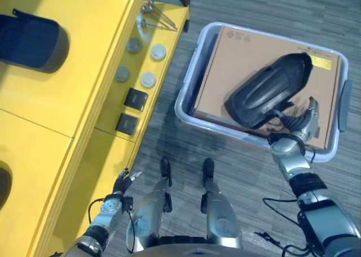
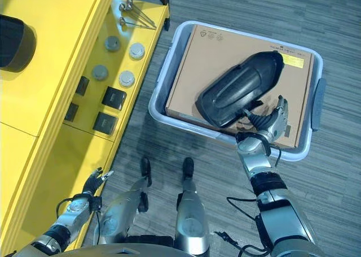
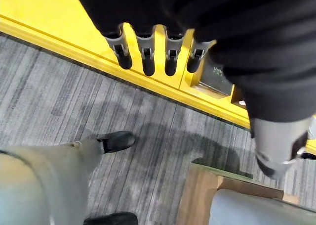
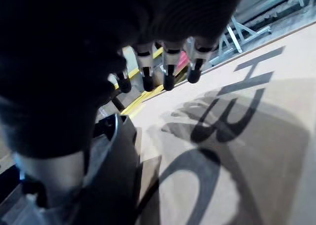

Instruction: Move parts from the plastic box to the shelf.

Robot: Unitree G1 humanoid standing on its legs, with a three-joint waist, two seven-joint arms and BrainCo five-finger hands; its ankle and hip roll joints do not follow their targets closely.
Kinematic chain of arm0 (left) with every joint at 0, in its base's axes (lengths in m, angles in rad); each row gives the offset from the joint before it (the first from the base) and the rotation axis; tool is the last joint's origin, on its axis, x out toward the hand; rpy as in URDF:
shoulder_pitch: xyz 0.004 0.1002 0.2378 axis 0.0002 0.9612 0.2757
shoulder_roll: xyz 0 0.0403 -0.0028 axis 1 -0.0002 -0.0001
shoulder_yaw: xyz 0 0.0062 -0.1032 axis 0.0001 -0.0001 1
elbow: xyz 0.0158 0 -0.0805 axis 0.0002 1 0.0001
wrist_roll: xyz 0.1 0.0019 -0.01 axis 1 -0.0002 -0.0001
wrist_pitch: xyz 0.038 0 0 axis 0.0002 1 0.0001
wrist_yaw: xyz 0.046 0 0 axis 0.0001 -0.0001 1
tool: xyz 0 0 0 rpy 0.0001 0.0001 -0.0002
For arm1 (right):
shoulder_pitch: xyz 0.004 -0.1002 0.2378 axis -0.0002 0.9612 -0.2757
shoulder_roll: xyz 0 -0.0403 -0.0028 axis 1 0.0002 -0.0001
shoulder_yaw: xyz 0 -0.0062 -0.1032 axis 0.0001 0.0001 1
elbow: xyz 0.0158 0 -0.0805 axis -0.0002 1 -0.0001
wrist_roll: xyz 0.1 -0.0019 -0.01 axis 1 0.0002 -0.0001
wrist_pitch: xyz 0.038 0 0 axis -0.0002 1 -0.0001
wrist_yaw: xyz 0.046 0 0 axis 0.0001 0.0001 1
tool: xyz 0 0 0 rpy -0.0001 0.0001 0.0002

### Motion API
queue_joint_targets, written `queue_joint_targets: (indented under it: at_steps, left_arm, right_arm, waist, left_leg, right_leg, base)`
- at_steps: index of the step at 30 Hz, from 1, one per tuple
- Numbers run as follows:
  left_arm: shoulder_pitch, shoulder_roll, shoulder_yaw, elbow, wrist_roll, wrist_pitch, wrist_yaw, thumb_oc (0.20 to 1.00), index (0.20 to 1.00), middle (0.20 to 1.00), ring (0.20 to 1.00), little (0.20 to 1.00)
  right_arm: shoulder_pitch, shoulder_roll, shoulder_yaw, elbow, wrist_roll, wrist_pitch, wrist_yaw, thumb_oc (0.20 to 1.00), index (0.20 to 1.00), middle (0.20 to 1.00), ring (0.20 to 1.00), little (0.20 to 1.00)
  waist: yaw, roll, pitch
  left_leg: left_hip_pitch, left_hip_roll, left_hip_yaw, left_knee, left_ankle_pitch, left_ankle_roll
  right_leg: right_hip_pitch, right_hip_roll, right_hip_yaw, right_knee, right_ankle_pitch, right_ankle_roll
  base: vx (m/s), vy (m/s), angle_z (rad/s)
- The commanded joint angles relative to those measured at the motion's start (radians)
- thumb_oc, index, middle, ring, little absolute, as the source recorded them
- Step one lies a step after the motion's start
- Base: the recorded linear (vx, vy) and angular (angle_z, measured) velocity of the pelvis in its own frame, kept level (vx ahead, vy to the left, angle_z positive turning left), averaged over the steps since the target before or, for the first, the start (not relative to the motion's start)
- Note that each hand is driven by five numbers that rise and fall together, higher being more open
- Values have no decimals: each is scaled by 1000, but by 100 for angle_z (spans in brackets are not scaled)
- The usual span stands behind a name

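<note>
One black part (image 1: pixel 271 93) lies slantwise in the plastic box (image 1: pixel 189 87), just left of my right hand (image 1: pixel 298 128), fingers straight, grasping nothing.

Bright yellow on the shelf (image 1: pixel 84 59), with grey round discs (image 1: pixel 141 59) and black square blocks (image 1: pixel 131 111) along its lower ledge. Translucent pale grey-blue for the plastic box (image 1: pixel 194 70), plain brown cardboard (image 1: pixel 242 53) lining it, bearing a small yellow label (image 1: pixel 320 62). Glossy black on the large moulded part (image 1: pixel 269 90). Grey streaked carpet across the floor (image 1: pixel 242 172). Silver with dark tips on the right hand (image 1: pixel 302 124).
</note>
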Motion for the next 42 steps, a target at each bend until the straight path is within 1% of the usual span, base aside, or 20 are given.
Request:
queue_joint_targets:
  at_steps: [1,2,4,5,6,7,12,19,22,23,27,29,30,33,34,35,37,39,41,42]
  left_arm:
    - [-13,2,-45,47,-25,-15,-15,1000,1000,1000,1000,1000]
    - [-19,9,-45,45,-23,-8,-19,1000,1000,1000,1000,1000]
    - [-25,17,-48,51,-20,-6,-25,1000,1000,1000,1000,1000]
    - [-26,20,-48,47,-17,-1,-26,1000,1000,1000,1000,1000]
    - [-28,22,-49,45,-13,4,-27,1000,1000,1000,1000,1000]
    - [-29,23,-49,47,-8,4,-30,1000,1000,1000,1000,1000]
    - [-38,27,-58,55,-1,4,-39,1000,1000,1000,1000,1000]
    - [-28,30,-44,56,13,-19,-34,1000,1000,1000,1000,1000]
    - [-17,57,-29,21,27,-54,-47,1000,1000,1000,1000,1000]
    - [-8,77,-21,-24,30,-57,-49,1000,1000,1000,1000,1000]
    - [4,118,-9,-137,30,-37,-40,1000,1000,1000,1000,1000]
    - [16,155,4,-257,11,-10,-42,1000,1000,1000,1000,1000]
    - [22,166,6,-289,17,-16,-46,1000,1000,1000,1000,1000]
    - [24,207,16,-411,0,28,-58,1000,1000,1000,1000,1000]
    - [17,218,19,-453,-2,51,-61,1000,1000,1000,1000,1000]
    - [4,239,18,-533,-8,85,-74,1000,1000,1000,1000,1000]
    - [-10,247,16,-582,-11,118,-78,1000,1000,1000,1000,1000]
    - [-51,257,3,-682,-56,172,-130,1000,1000,1000,1000,1000]
    - [-71,253,-7,-726,-88,204,-150,1000,1000,1000,1000,1000]
    - [-94,248,-23,-762,-118,210,-185,1000,1000,1000,1000,1000]
  right_arm:
    - [-56,-31,48,57,47,99,182,1000,1000,1000,1000,1000]
    - [-78,-26,80,120,78,147,276,1000,1000,1000,1000,1000]
    - [-108,-18,118,199,73,194,357,1000,1000,1000,1000,1000]
    - [-116,-17,134,225,87,209,376,793,793,793,793,793]
    - [-131,-16,148,259,85,226,395,398,398,398,398,398]
    - [-142,-14,155,300,91,230,403,200,200,200,200,200]
    - [-174,-19,134,418,138,260,413,200,200,200,200,200]
    - [-135,-40,75,442,123,225,359,200,200,200,200,200]
    - [-94,-86,58,401,34,161,337,200,200,200,200,200]
    - [-58,-116,48,347,-17,128,310,200,200,200,200,200]
    - [14,-169,37,185,-125,125,243,200,200,200,200,200]
    - [90,-217,6,18,-220,121,222,200,200,200,200,200]
    - [109,-226,-4,-16,-255,106,213,200,200,200,200,200]
    - [176,-263,-45,-159,-377,81,216,200,200,200,200,200]
    - [189,-276,-53,-188,-410,67,217,200,200,200,200,200]
    - [212,-298,-63,-242,-470,28,225,200,200,200,200,200]
    - [219,-312,-64,-270,-492,18,223,200,200,200,200,200]
    - [232,-347,-71,-343,-579,-35,194,200,200,200,200,200]
    - [232,-360,-77,-381,-613,-48,189,200,200,200,200,200]
    - [233,-375,-82,-429,-646,-70,176,200,200,200,200,200]
  waist:
    - [35,-29,-53]
    - [44,-29,-54]
    - [56,-31,-56]
    - [62,-30,-56]
    - [68,-30,-58]
    - [74,-30,-60]
    - [90,-29,-64]
    - [86,-40,-86]
    - [77,-54,-106]
    - [68,-64,-120]
    - [52,-84,-146]
    - [32,-100,-174]
    - [29,-103,-182]
    - [13,-117,-218]
    - [7,-120,-229]
    - [2,-126,-250]
    - [-2,-130,-263]
    - [-10,-136,-298]
    - [-15,-140,-311]
    - [-21,-143,-324]
  left_leg:
    - [35,4,-55,14,-164,-25]
    - [34,4,-57,11,-160,-26]
    - [33,6,-61,10,-158,-28]
    - [32,7,-62,10,-156,-28]
    - [32,7,-65,10,-154,-29]
    - [31,8,-66,10,-153,-30]
    - [34,9,-71,11,-151,-28]
    - [54,14,-65,4,-152,-29]
    - [70,20,-56,1,-151,-32]
    - [80,24,-49,1,-152,-34]
    - [99,30,-33,1,-156,-37]
    - [120,35,-15,1,-159,-36]
    - [127,36,-9,1,-161,-36]
    - [150,42,8,1,-167,-36]
    - [157,42,11,1,-168,-36]
    - [172,44,18,1,-172,-34]
    - [180,45,22,1,-174,-33]
    - [200,46,29,1,-180,-29]
    - [209,46,31,1,-184,-27]
    - [218,45,34,1,-189,-25]
  right_leg:
    - [10,-35,-37,11,-117,19]
    - [11,-35,-44,10,-116,18]
    - [13,-36,-54,10,-117,16]
    - [15,-37,-59,10,-117,15]
    - [16,-37,-64,10,-118,14]
    - [18,-39,-71,11,-118,14]
    - [25,-39,-86,16,-122,11]
    - [45,-32,-86,13,-123,11]
    - [60,-27,-86,11,-122,15]
    - [70,-24,-85,9,-121,18]
    - [89,-20,-80,5,-118,25]
    - [106,-16,-68,2,-118,30]
    - [112,-14,-65,2,-119,31]
    - [131,-10,-53,2,-121,33]
    - [137,-8,-51,2,-122,34]
    - [151,-6,-48,2,-124,35]
    - [159,-6,-47,2,-125,36]
    - [180,-3,-47,2,-132,36]
    - [188,-1,-47,2,-135,36]
    - [197,1,-46,2,-139,36]
  base:
    - [7,-13,16]
    - [5,-26,18]
    - [4,-37,15]
    - [2,-34,12]
    - [2,-35,18]
    - [0,-36,16]
    - [-4,-18,10]
    - [6,-14,6]
    - [14,-59,2]
    - [19,-79,-2]
    - [18,-66,-1]
    - [43,-61,-4]
    - [47,-60,-10]
    - [56,-57,-26]
    - [55,-73,-12]
    - [52,-77,-8]
    - [43,-58,-13]
    - [36,-61,-14]
    - [5,-42,-5]
    - [-10,-42,-3]
